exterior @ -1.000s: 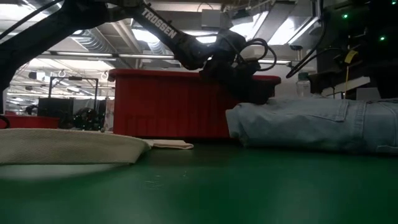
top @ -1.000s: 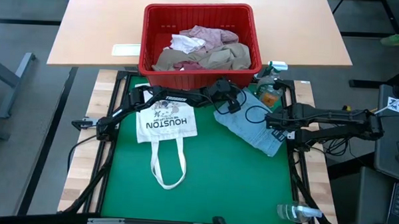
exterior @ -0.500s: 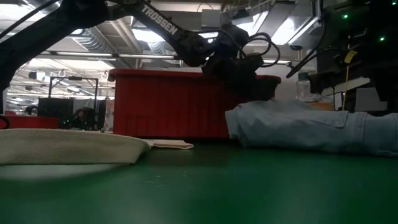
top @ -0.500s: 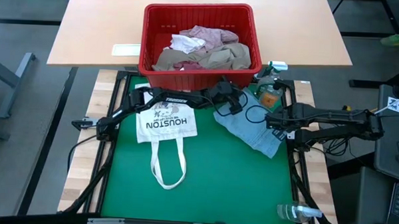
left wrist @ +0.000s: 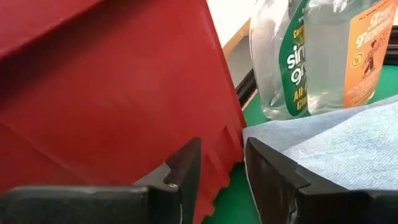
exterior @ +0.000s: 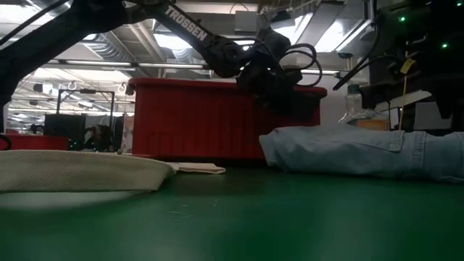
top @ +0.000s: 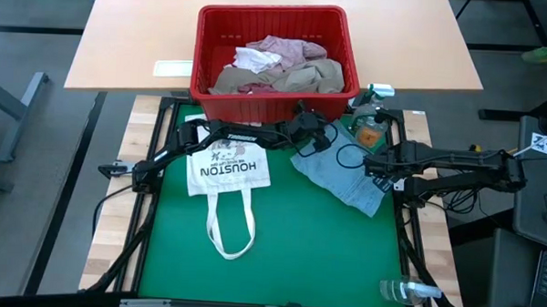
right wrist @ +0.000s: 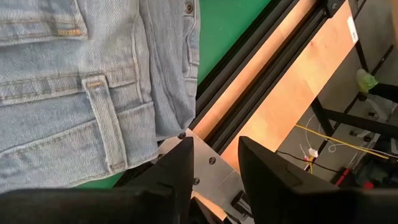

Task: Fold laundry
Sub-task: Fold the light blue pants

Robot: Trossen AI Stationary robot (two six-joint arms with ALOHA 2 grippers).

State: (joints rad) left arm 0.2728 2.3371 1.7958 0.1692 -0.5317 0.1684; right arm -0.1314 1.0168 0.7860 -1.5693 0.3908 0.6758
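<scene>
Light blue jeans [top: 341,172] lie flat on the green mat, right of centre, also in the low view [exterior: 348,148]. More laundry is piled in the red basket [top: 198,51] at the far edge. My left gripper [left wrist: 222,167] hangs open just in front of the basket wall [left wrist: 112,93], above the jeans' far left corner [left wrist: 348,143], with nothing between its fingers. My right gripper [right wrist: 216,160] points steeply down, open, over the table's right frame beside the jeans' waistband end [right wrist: 81,81]; it shows in the high view [top: 378,177].
A white tote bag [top: 227,166] printed HOUSTON lies on the mat's left half, straps toward the near edge. Two bottles [top: 370,120] stand at the far right corner next to the basket. A spray bottle [top: 410,290] lies at the near right corner.
My left gripper has tipped up and drawn a little toward the basket, coming off the jeans. The jeans' raised far part has sunk and now lies lower and flatter on the mat.
</scene>
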